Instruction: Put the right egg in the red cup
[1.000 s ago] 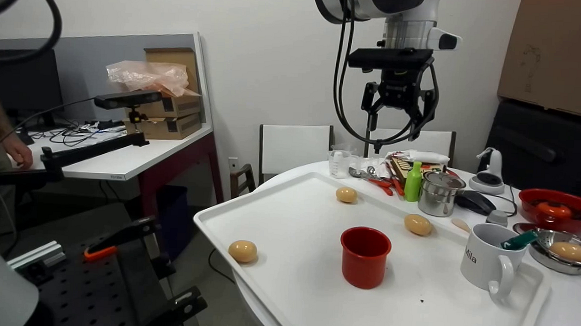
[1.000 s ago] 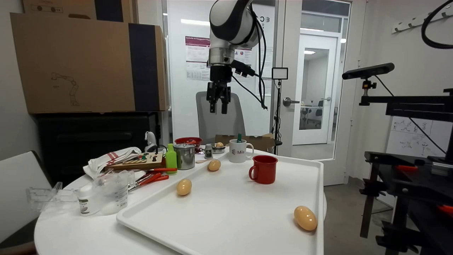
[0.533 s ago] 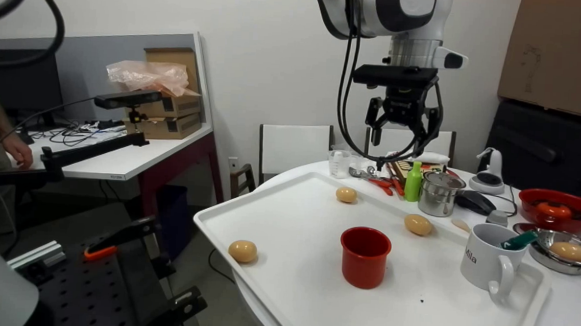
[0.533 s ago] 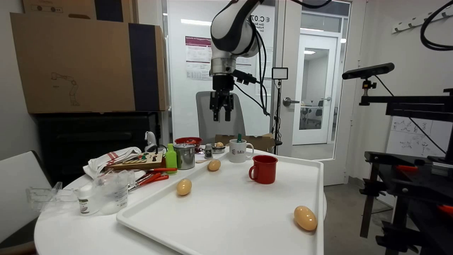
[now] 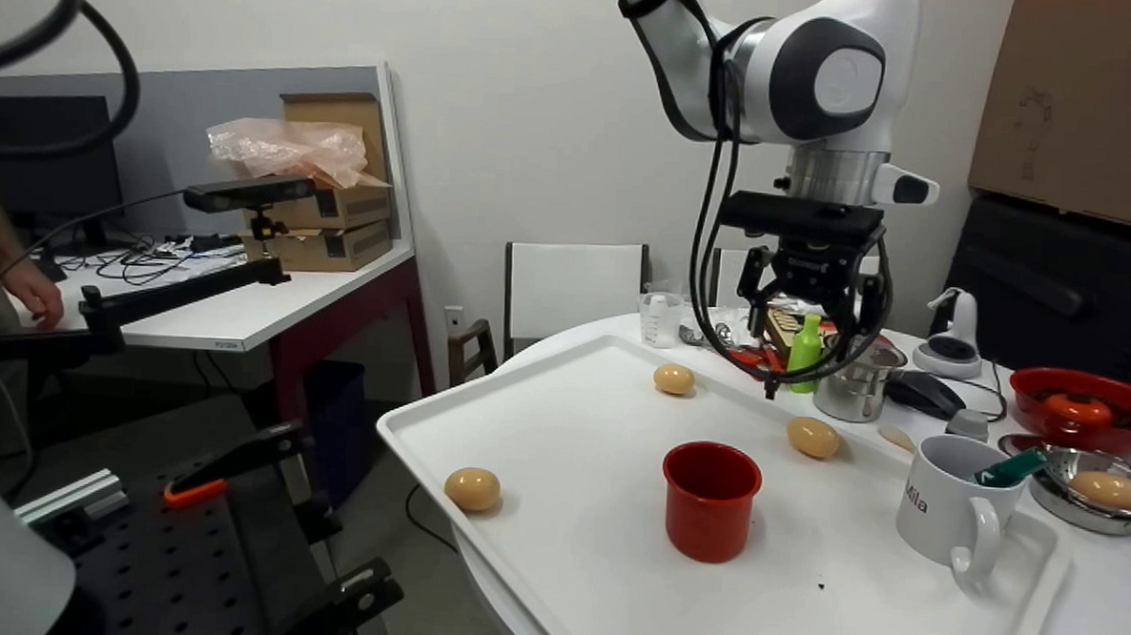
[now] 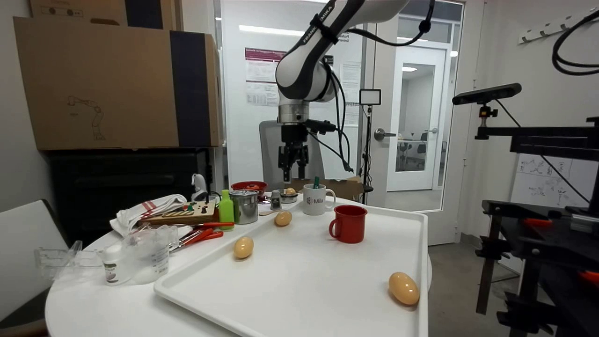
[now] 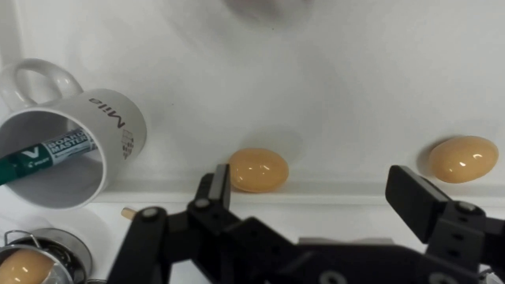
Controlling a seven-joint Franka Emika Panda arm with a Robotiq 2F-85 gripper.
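Gripper (image 7: 309, 179), spread wide w/ nothing held, is lower vs. 1 s ago: approach underway, prob. for the right egg (image 5: 813, 438), which lies on the tray (image 5: 578, 471), right of ctr in an ext. view. Red cup (image 5: 710, 515), lower in same frame, is unmoved.

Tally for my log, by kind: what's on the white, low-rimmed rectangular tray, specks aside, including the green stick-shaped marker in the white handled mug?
Glossy tan-brown oval eggs: 3
Glossy red cylindrical cup: 1
White ceramic-looking handled mug: 1
Green stick-shaped marker: 1
Total: 6
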